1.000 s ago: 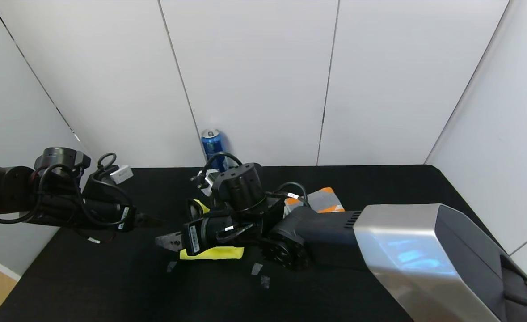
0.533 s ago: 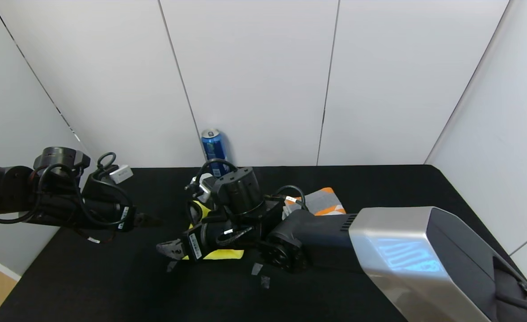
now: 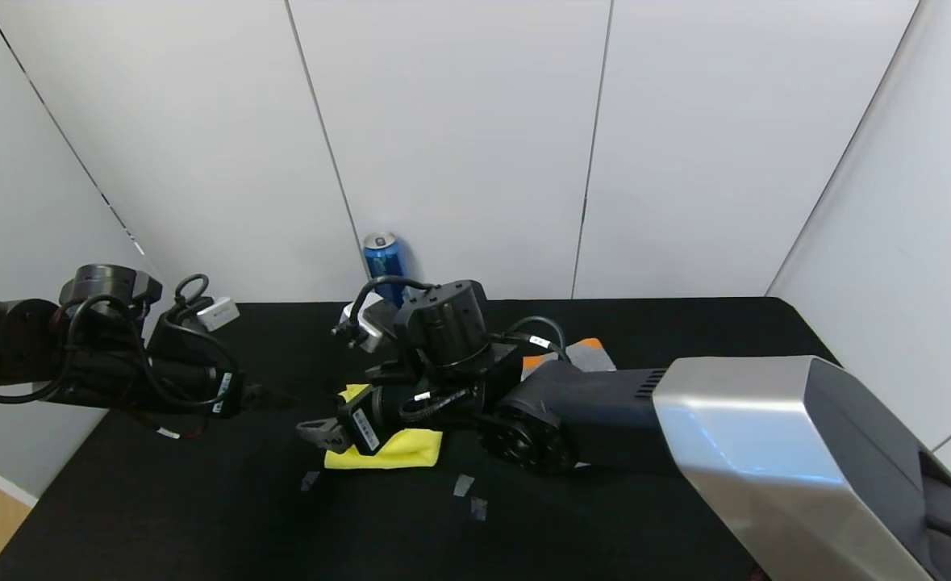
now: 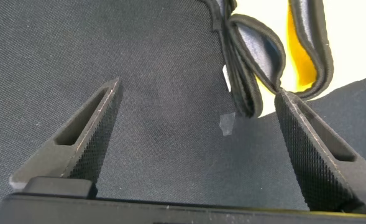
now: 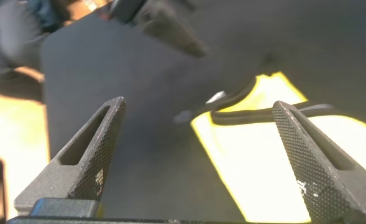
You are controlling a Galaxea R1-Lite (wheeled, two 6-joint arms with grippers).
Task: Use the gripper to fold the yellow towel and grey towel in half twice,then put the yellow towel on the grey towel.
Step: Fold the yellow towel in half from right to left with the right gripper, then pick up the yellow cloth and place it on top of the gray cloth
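Observation:
The yellow towel [image 3: 390, 449] lies folded on the black table, partly under my right arm; it also shows in the right wrist view [image 5: 282, 168] and in the left wrist view [image 4: 297, 56]. My right gripper [image 3: 319, 432] is open and empty, well above the towel's left edge. The grey towel [image 3: 580, 355], with orange patches, lies behind the right arm and is mostly hidden. My left gripper [image 3: 269, 396] is open and empty, held above the table to the left of the yellow towel.
A blue can [image 3: 384, 260] stands at the back against the wall. Small tape marks [image 3: 463, 485] lie on the black table [image 3: 201, 500] in front of the yellow towel. White walls close in the back and the right.
My right gripper has turned above the yellow towel and drawn slightly back to the right, uncovering more of the cloth. The left arm has not moved.

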